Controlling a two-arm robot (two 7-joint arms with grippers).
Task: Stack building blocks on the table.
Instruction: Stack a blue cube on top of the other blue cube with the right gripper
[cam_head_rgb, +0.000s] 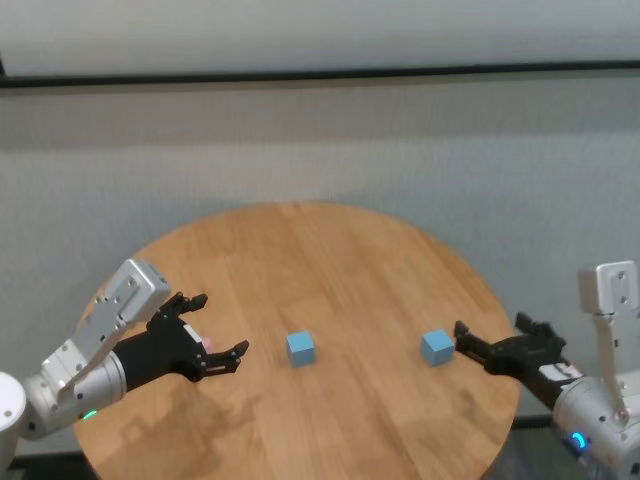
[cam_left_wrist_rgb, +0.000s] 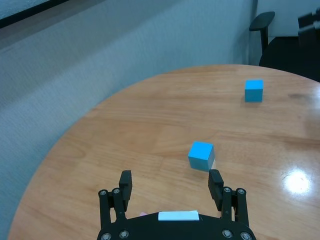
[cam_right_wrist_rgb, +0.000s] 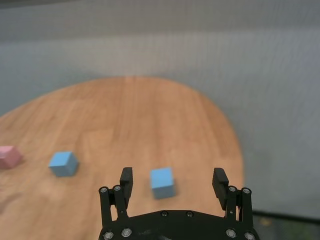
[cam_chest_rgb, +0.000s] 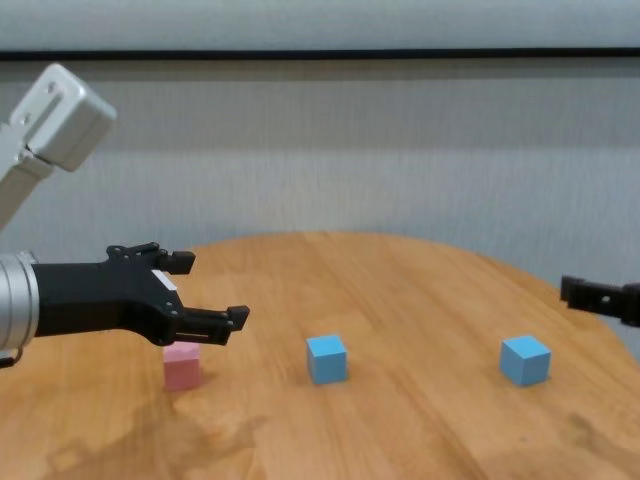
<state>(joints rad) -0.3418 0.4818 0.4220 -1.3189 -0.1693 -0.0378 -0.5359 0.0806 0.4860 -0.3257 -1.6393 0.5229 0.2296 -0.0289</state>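
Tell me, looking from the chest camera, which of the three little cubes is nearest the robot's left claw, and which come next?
From the left gripper:
1. Pink cube, just beneath it, on the left.
2. Middle blue cube, near the table's centre.
3. Far blue cube, on the right, by the right gripper.

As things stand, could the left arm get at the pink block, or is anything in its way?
Probably yes. The left gripper hangs open just above the pink block, which sits alone on the table. The nearest blue block stands well apart from it, so nothing seems to bar a descent.
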